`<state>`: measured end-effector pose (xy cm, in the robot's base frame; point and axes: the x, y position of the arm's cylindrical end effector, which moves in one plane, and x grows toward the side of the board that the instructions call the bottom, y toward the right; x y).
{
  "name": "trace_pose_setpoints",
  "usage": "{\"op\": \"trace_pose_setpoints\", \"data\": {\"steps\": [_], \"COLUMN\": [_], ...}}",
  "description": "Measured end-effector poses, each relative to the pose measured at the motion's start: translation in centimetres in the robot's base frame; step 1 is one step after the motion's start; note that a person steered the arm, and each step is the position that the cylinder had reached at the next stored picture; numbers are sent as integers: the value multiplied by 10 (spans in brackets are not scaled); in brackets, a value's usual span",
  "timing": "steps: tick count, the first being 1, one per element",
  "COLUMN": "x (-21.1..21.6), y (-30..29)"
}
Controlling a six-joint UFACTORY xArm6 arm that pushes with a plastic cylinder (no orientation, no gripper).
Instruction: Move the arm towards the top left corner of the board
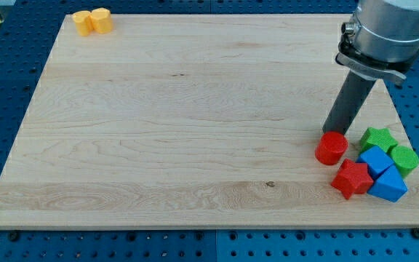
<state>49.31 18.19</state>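
Note:
My dark rod comes down from the view's top right, and my tip (331,134) rests on the wooden board (180,116) just above a red cylinder (331,148), touching or nearly touching it. Below and right of it lie a red star block (351,179), a blue cube (375,160), a blue triangular block (389,185), a green star block (378,138) and a green cylinder (404,159), all bunched near the board's bottom right corner. Two yellow blocks (92,21) sit side by side at the board's top left corner, far from my tip.
The board lies on a blue perforated table (6,87). The arm's grey wrist (384,29) hangs over the board's top right corner.

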Motion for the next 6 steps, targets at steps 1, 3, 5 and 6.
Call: {"op": "trace_pose_setpoints", "data": {"steps": [1, 3, 5, 6], "x": [23, -38, -95, -139], "y": [0, -29, -206, -303]}}
